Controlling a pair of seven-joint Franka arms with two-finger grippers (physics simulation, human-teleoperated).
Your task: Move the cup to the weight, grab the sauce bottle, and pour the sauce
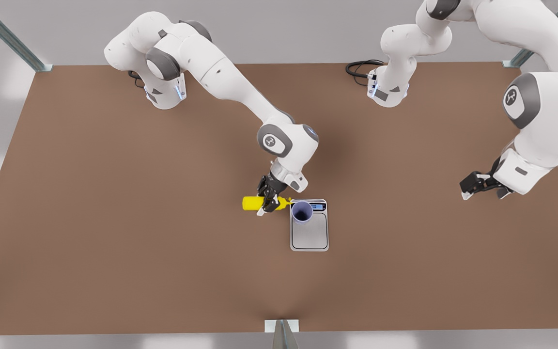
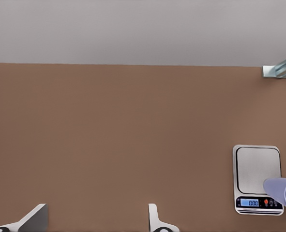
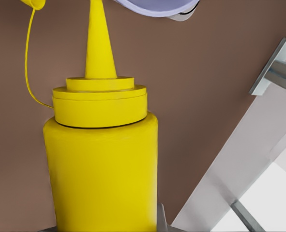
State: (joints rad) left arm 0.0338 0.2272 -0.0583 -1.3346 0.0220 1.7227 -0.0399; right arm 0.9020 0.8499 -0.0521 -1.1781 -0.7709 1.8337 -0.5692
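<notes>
In the front view, the right gripper [image 1: 268,200] reaches down from its bent arm, jaws shut around the sauce bottle [image 1: 252,203], which lies level with its nozzle toward the cup [image 1: 302,212] standing on the weight [image 1: 309,234]; the left gripper [image 1: 472,186] waits well off the weight above the brown surface [image 1: 114,218]. In the left wrist view its fingers [image 2: 155,220] stand wide apart, holding nothing, with the weight [image 2: 257,169] and cup [image 2: 284,191] off to one side. In the right wrist view the sauce bottle [image 3: 101,169] points its tip at the cup [image 3: 155,7].

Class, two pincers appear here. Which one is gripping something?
The right pincer, beside the scale, is shut on the yellow sauce bottle. The left pincer waits open, away from it.
</notes>
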